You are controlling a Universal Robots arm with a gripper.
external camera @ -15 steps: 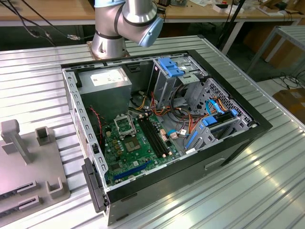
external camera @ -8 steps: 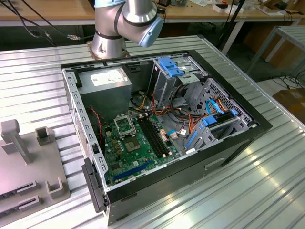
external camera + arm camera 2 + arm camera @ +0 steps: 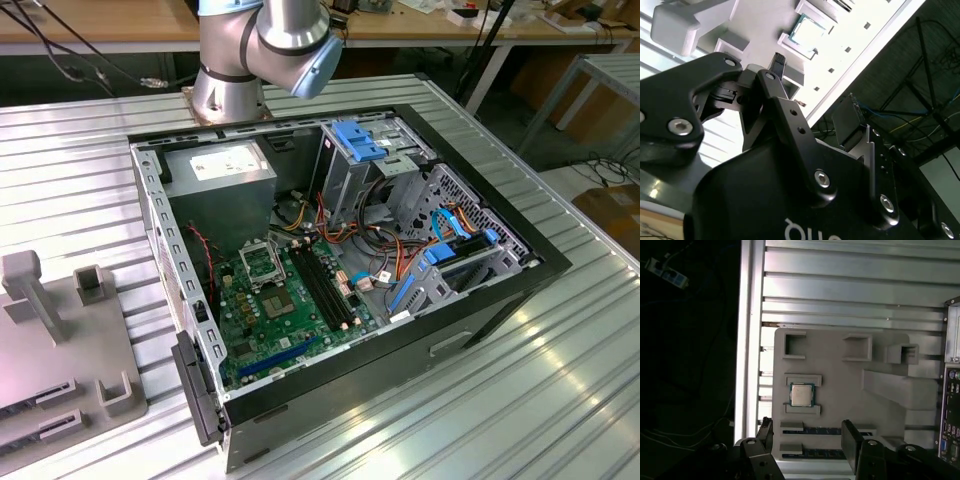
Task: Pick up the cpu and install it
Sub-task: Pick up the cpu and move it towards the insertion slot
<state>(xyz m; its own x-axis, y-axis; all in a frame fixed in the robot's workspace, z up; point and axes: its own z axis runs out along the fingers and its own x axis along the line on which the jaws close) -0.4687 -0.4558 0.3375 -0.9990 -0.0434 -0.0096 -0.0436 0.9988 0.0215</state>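
— What sits closest to the lens?
— The gripper (image 3: pixel 807 439), black, seen in both wrist views. Its two fingers (image 3: pixel 851 437) stand wide apart with nothing between them.
— And the cpu?
— The cpu (image 3: pixel 801 394) lies flat in a shallow seat on the grey holder tray (image 3: pixel 850 390), between two low ledges, metal top upward. It is beyond the fingertips and apart from them, roughly in line with the gap between them. In the second wrist view the cpu (image 3: pixel 807 31) lies past the tip of one finger, untouched.
— Anything between the chip and the fingers?
— Two memory sticks (image 3: pixel 822 431) sit in slots of the tray, right by the fingertips.
— Where does the tray rest?
— On the ribbed metal table (image 3: pixel 850 290), just beside the open computer case (image 3: pixel 350 260), at the exterior view's left.
— And the case?
— It lies on its side with the board facing up. The black socket (image 3: pixel 262 265) with its metal frame sits near the grey power-supply box (image 3: pixel 225 172) and beside the long memory slots (image 3: pixel 325 290). The arm (image 3: pixel 265 40) rises behind the case.
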